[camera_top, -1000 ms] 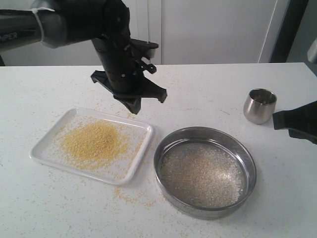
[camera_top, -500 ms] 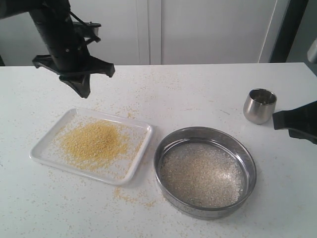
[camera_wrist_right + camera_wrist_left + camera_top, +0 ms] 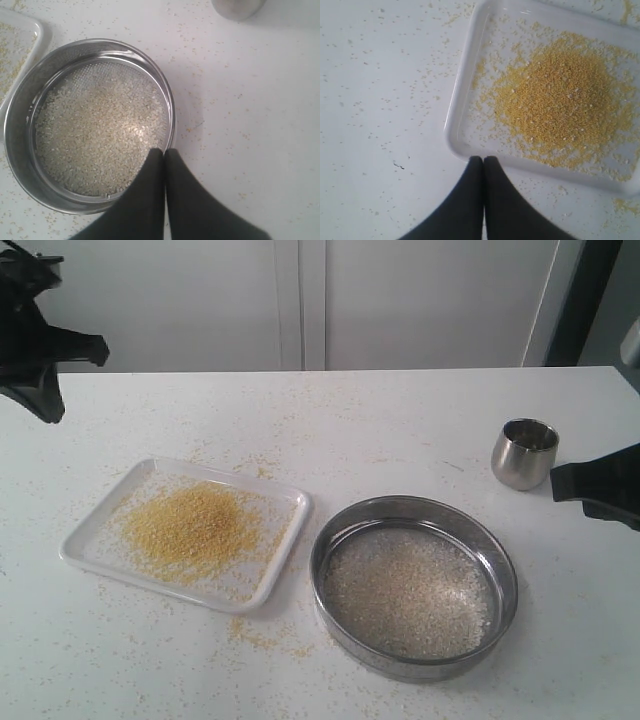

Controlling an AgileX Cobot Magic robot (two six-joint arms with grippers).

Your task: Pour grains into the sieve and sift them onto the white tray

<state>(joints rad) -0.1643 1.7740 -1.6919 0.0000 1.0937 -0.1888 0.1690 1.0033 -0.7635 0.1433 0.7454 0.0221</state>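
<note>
With sifting seemingly done, the sieve [image 3: 410, 665] was set at the white tray's [image 3: 90, 545] three o'clock, the left gripper [image 3: 483, 159] and right gripper [image 3: 164, 151] clenched empty.

The left hand [image 3: 483, 160] hangs raised, pointing downward, its two dark fingers pressed together along their inner edges into one tapering point, while the right hand [image 3: 164, 152], well apart from it on its right, has its fingers likewise closed tip to tip.
</note>
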